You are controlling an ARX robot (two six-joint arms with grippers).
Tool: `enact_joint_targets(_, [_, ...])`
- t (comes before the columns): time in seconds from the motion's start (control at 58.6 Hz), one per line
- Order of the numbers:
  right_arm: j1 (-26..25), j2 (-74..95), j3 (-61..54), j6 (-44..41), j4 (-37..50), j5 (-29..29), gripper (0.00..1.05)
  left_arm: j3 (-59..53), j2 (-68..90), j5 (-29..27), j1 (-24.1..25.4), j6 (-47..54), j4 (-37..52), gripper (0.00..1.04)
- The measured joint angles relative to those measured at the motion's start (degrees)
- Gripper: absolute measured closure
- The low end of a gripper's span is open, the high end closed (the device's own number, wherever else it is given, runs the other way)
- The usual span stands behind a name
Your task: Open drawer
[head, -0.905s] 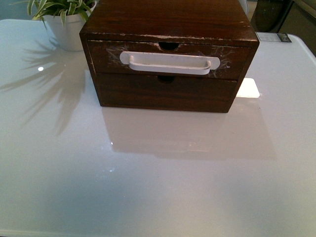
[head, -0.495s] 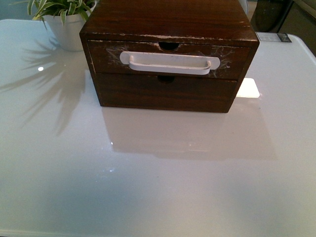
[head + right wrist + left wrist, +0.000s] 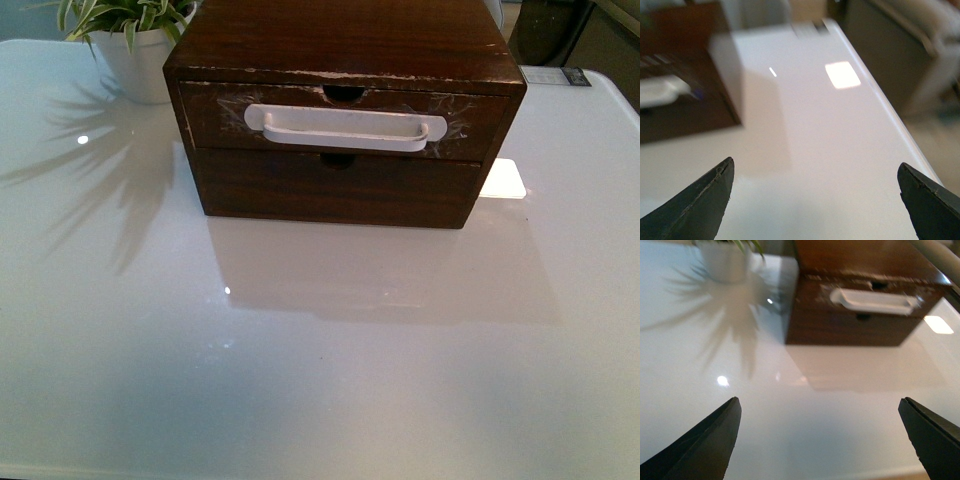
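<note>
The drawer point(image 3: 220, 118) is the upper one in a dark brown wooden box point(image 3: 345, 40) at the back middle of the white table point(image 3: 320, 350). It has a long white bar handle point(image 3: 345, 128), whitish scuffs and a semicircular notch in its top edge, and it sits shut. It also shows in the left wrist view point(image 3: 812, 292) and, blurred, in the right wrist view point(image 3: 670, 65). My left gripper point(image 3: 817, 440) is open and empty above bare table, well short of the box. My right gripper point(image 3: 815, 200) is open and empty above the table, beside the box. Neither arm shows in the front view.
A plain handle-less drawer front point(image 3: 335, 190) lies below the handled one. A white pot with a green plant point(image 3: 135, 50) stands at the box's left. The table's right edge point(image 3: 900, 130) runs near my right gripper, with dark furniture point(image 3: 885, 45) beyond it.
</note>
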Motion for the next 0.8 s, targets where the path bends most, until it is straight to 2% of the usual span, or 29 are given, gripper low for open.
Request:
enact_joint_targets(0.034, [-0.4,4.3,0.9,1.7,-1.7,2.4,0.09,0.0,1.6,0.9,-1.2,-0.5,0.4,0.08])
enact_joint_targets(0.068, [-1.6,6.9,1.0,2.4,-1.4,2.5,0.09,0.3,3.1,0.1,-2.7,-1.0,2.1,0.08])
enact_joint_targets(0.188, [-6.2,11.7,2.4,-1.6,4.1,-2.6,0.09,0.9,9.2,-1.5,-6.1,-1.3,9.4,0.08])
enact_joint_targets(0.307, [-9.4,16.8,3.5,-9.7,10.1,-6.2,0.09,1.4,16.8,-2.2,-8.9,0.1,17.2,0.08])
enact_joint_targets(0.393, [-9.7,21.8,4.1,-18.1,15.9,-7.1,0.09,2.4,25.0,-2.0,-11.2,2.5,24.8,0.08])
enact_joint_targets(0.615, [-8.6,41.7,9.2,-43.6,31.1,-14.2,0.09,10.3,51.0,-0.5,-18.4,12.5,45.2,0.08])
enact_joint_targets(0.802, [-8.6,55.3,14.8,-55.6,37.1,-21.6,0.09,14.8,65.2,-0.3,-21.6,21.7,53.8,0.08])
